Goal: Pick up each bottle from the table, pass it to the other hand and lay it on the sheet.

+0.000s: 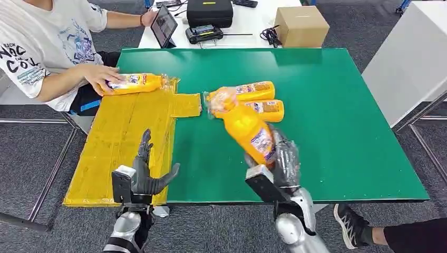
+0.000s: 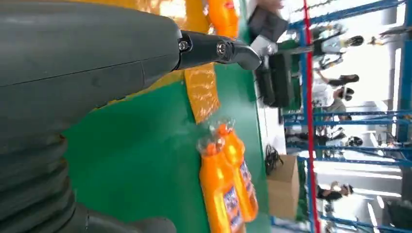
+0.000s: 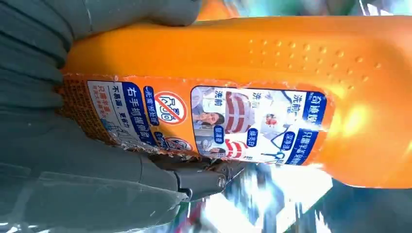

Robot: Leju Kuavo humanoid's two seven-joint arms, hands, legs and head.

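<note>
My right hand [image 1: 283, 161] grips an orange bottle [image 1: 245, 126] by its lower body, lifted over the green table [image 1: 337, 121] and tilted with its cap toward the far left; its label fills the right wrist view [image 3: 214, 121]. Two more orange bottles [image 1: 246, 91] [image 1: 266, 109] lie side by side on the table just beyond it, also seen as a pair of bottles [image 2: 228, 184] from the left wrist. My left hand [image 1: 143, 176] hovers open over the near edge of the yellow sheet [image 1: 126, 142]. A fourth bottle [image 1: 134, 83] lies at the sheet's far end under a person's hand [image 1: 100, 78].
A person in a white shirt [image 1: 42, 42] sits at the table's far left corner. Behind the table stand a tablet [image 1: 164, 25], a black case [image 1: 210, 11] and a cardboard box [image 1: 301, 25]. A white cabinet [image 1: 411, 58] is at the right; a shoe [image 1: 349, 224] near the front edge.
</note>
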